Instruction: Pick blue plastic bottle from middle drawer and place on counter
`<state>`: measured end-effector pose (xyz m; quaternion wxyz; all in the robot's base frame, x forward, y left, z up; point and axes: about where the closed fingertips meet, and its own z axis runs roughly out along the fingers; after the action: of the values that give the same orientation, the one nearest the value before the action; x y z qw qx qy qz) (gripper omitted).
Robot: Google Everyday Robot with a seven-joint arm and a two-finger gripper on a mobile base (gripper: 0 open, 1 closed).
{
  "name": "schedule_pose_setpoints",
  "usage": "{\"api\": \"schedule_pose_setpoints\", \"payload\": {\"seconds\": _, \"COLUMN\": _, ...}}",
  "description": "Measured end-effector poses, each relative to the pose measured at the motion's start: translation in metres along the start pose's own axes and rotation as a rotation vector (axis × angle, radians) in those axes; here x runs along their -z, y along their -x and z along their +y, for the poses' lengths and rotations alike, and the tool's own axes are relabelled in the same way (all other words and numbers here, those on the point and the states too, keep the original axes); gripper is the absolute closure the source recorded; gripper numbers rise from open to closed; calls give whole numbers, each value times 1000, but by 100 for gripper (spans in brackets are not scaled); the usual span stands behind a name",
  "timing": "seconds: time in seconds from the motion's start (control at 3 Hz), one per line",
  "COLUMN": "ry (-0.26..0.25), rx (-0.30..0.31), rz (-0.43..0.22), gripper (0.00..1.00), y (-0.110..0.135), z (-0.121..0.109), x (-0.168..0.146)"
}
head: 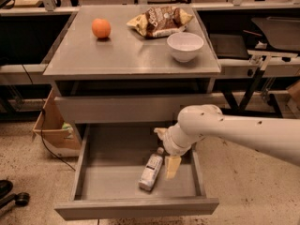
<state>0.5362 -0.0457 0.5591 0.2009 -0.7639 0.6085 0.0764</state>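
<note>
The blue plastic bottle [151,171] lies on its side on the floor of the open middle drawer [108,172], cap pointing to the back right. My gripper [166,150] hangs inside the drawer just right of the bottle's cap end, on the white arm that reaches in from the right. It is open, with one tan finger [172,166] beside the bottle and the other behind the cap. It holds nothing. The counter [126,50] is the grey top of the cabinet above.
On the counter stand an orange [101,28], a crumpled snack bag [160,20] and a white bowl [185,46]. A shut grey drawer front [117,108] sits above the open drawer. A cardboard box [51,128] stands on the floor at the left.
</note>
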Motion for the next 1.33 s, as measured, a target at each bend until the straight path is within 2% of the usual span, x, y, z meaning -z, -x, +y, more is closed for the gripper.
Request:
{"api": "schedule_pose_setpoints", "payload": {"seconds": 0.67, "ry": 7, "rx": 55, "rz": -9, "gripper": 0, "y": -15, "z": -28, "x": -94}}
{"api": "schedule_pose_setpoints", "payload": {"seconds": 1.33, "ry": 53, "rx": 59, "rz": 40, "gripper": 0, "y": -51, "z": -27, "x": -170}}
